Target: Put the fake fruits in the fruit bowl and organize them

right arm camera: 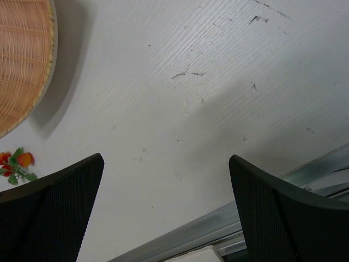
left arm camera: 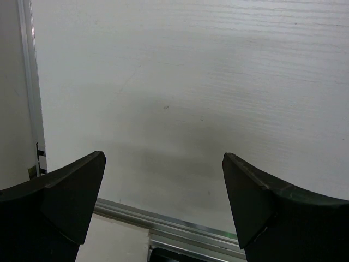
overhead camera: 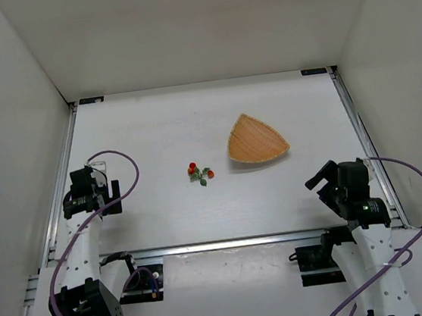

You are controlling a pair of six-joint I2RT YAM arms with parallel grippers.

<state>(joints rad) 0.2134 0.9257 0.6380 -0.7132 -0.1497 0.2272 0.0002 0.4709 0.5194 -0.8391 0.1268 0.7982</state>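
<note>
Two arms stand at the near edge of a white surface (overhead camera: pixel 192 122), which is boxed in by plain white walls (overhead camera: pixel 180 24) at the far side and on both flanks. A metal rail (overhead camera: pixel 228 243) crosses the near side of the surface, and purple cables (overhead camera: pixel 120 159) loop off each arm. The left arm (overhead camera: pixel 83 241) rises along the left edge, the right arm (overhead camera: pixel 369 243) along the right edge.

The left hand (left arm camera: pixel 163 164) has its jaws spread wide with nothing between them; only bare surface and a strip of rail lie beneath it. The right hand (right arm camera: pixel 166 166) is spread just as wide and holds nothing, hanging over scuffed surface near the rail.

The fruit bowl (overhead camera: pixel 256 139), a shallow tan woven wicker dish shaped like a rounded triangle, lies flat on the surface right of centre, towards the far side. From the right wrist its rim (right arm camera: pixel 48 82) shows at the upper left corner.

The fake fruits (overhead camera: pixel 200 172), a small cluster of red round pieces with green leaves, lie on the surface near its middle. They sit to the left of the fruit bowl and a little nearer the arms, apart from it and outside it. From the right wrist the cluster (right arm camera: pixel 16 164) appears at the left edge, just above the base of that hand's left finger. It lies well apart from both hands.
</note>
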